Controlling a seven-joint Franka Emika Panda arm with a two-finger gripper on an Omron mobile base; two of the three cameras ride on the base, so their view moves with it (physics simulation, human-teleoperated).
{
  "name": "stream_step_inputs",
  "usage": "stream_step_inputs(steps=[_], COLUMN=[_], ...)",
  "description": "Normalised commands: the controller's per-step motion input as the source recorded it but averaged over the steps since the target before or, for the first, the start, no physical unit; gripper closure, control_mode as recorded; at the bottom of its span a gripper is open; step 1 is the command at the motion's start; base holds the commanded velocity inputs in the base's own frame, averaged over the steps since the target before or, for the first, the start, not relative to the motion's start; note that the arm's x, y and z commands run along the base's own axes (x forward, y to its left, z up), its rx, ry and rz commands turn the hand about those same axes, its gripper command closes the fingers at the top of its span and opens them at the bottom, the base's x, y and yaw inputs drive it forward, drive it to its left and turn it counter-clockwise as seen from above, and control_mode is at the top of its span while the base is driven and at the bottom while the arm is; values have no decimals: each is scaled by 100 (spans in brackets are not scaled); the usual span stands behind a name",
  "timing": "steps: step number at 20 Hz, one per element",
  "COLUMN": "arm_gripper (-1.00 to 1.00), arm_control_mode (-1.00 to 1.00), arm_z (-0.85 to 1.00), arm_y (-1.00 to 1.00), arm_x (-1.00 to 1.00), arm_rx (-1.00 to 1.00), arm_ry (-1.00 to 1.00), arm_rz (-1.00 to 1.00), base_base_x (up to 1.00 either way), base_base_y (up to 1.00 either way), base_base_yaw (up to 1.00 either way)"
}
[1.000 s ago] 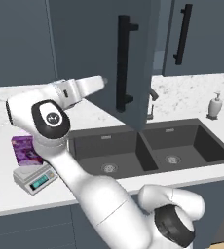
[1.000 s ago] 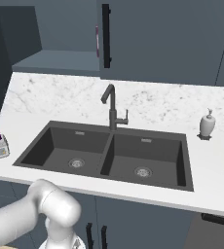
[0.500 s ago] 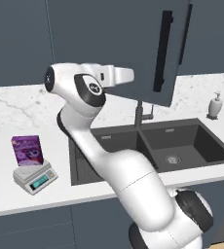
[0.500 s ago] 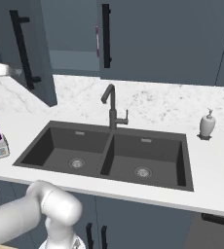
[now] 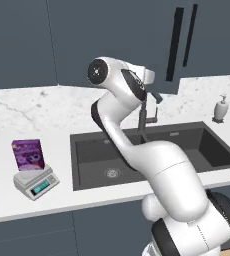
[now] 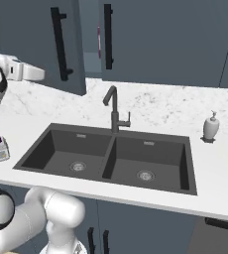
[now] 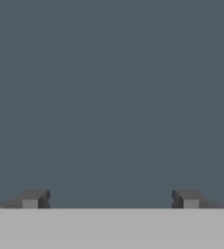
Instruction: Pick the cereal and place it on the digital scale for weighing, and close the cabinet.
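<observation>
The purple cereal (image 5: pixel 27 154) box stands upright on the grey digital scale (image 5: pixel 35 182) near the surface's left edge; the gripper (image 7: pixel 110 199) gapes wide, empty.

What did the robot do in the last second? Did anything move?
The arm swung from over the scale toward the cabinet door, and that door has swung partway closed. The tool stays open, holding nothing. The cereal still stands on the digital scale.

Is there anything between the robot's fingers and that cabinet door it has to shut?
Nothing visible. In the hand view the open fingers face the flat blue-grey cabinet door directly, with no object between them.
</observation>
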Motion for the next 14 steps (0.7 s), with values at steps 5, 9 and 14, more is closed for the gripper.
stream_step_inputs(steps=[5, 9, 14], arm_gripper=[-100, -100, -100], arm_control_mode=[-100, -100, -100], arm_z=[0, 8, 31], arm_y=[-60, -53, -29], arm_x=[86, 87, 73], arm_rx=[11, 12, 10], arm_ry=[-17, -20, -3], arm_rz=[21, 17, 10], base_base_x=[0, 0, 0], base_base_y=[0, 0, 0], base_base_yaw=[0, 0, 0])
